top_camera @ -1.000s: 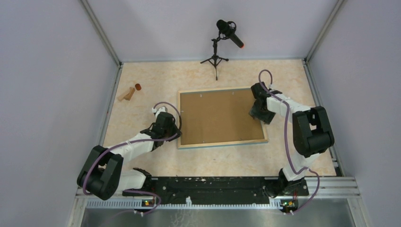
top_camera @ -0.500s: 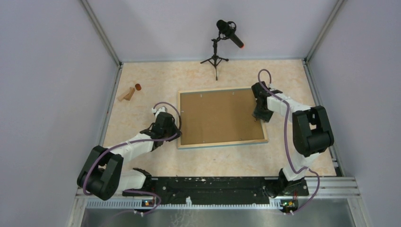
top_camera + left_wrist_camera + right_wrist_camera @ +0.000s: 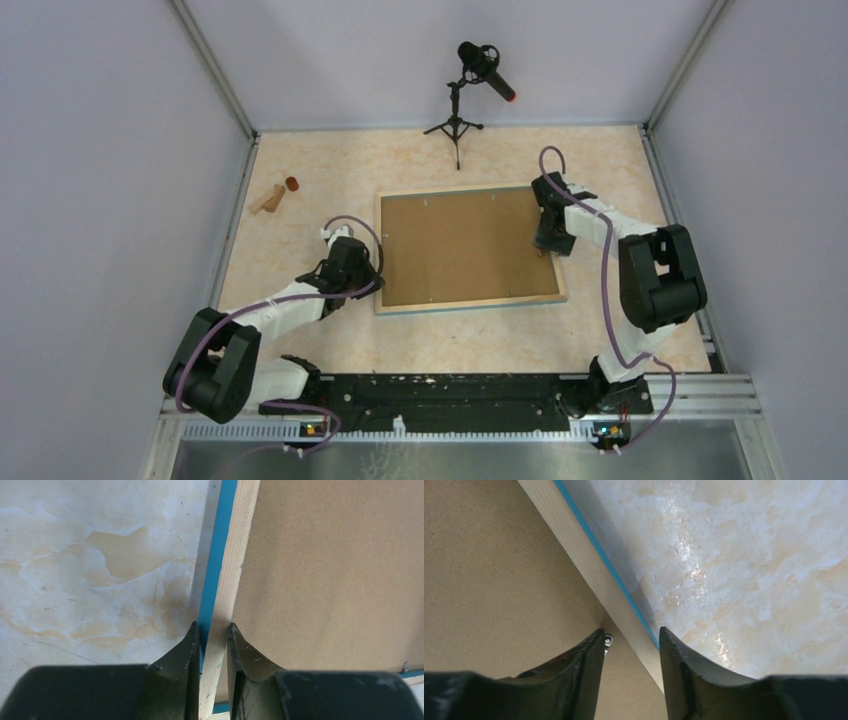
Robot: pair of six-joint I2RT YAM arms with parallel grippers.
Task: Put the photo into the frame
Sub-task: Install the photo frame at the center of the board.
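top external: left pincer [image 3: 212, 627] clenches frame [image 3: 470, 303]; right pincer [image 3: 631, 632] astride edge, grip unclear; microphone [image 3: 480, 62] behind.

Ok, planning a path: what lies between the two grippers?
The frame, its brown backing board up, spans from the left gripper to the right gripper; the top external view shows it.

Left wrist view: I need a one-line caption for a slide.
Left fingers pinch the wooden rail of the frame, brown backing board facing up.
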